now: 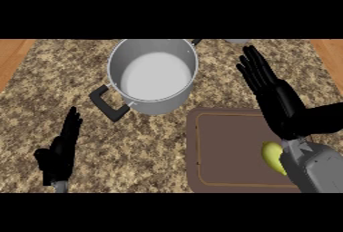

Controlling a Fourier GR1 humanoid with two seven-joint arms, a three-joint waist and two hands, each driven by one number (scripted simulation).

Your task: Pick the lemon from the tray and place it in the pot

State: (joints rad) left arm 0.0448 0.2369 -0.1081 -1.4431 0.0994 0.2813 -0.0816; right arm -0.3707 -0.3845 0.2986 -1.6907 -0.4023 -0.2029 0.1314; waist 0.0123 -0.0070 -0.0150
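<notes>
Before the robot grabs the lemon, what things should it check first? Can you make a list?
1. Lemon on the tray: ok, it lies near the tray's right side, partly hidden by the right forearm.
2. Right hand free to grasp: ok, fingers straight, holding nothing.
3. Right hand over the lemon: not ok, it is above the tray's far right corner, beyond the lemon.
4. Pot ready: ok, no lid, nothing seen inside.
5. Left hand out of the way: ok, resting open at the lower left.
6. Whole lemon visible: cannot tell, the forearm covers part.
</notes>
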